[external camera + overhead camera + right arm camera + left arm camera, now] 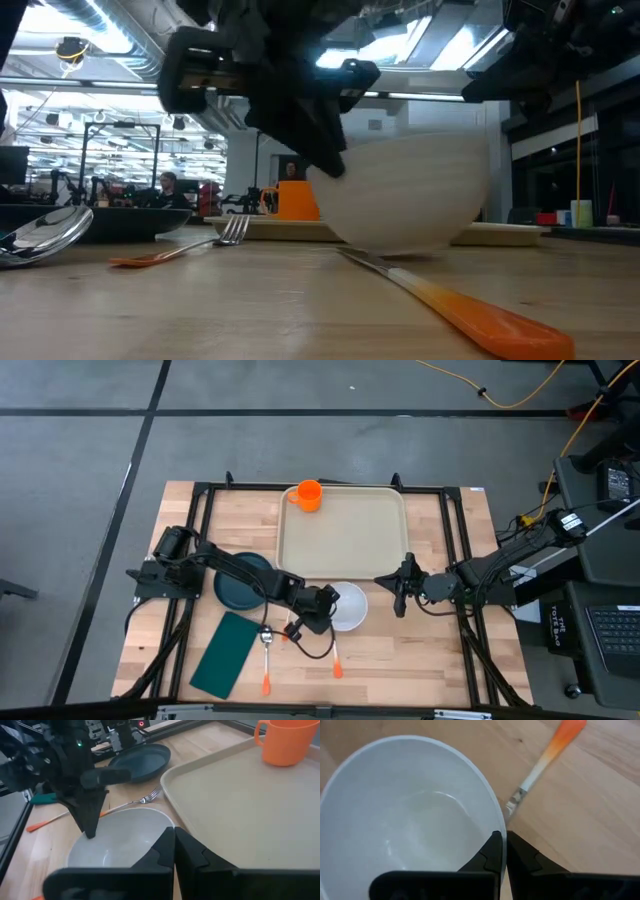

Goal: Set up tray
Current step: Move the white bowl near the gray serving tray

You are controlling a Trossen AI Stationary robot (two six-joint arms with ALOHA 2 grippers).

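The beige tray (pixel 345 535) lies at the table's far middle with an orange cup (pixel 308 495) in its far left corner. A white bowl (pixel 352 610) sits on the wood just off the tray's near edge. My left gripper (pixel 322 608) is shut on the bowl's left rim. My right gripper (pixel 400 598) hangs shut by the tray's near right corner, to the right of the bowl, holding nothing. An orange-handled knife (pixel 540 765) lies beside the bowl, its blade tip close to the bowl's foot. My left gripper pinches the bowl's rim (pixel 503 832) on the side toward the table's left, one finger (pixel 491 852) inside the bowl and one (pixel 522 855) outside. The fingers slant down from the left. The bowl is tilted, its left rim lower than its right.
A dark teal plate (pixel 235 592) lies left of the bowl, under my left arm. A green napkin (pixel 228 653), a spoon (pixel 267 645) and a fork (pixel 145 797) lie near the front left. Most of the tray's floor is bare.
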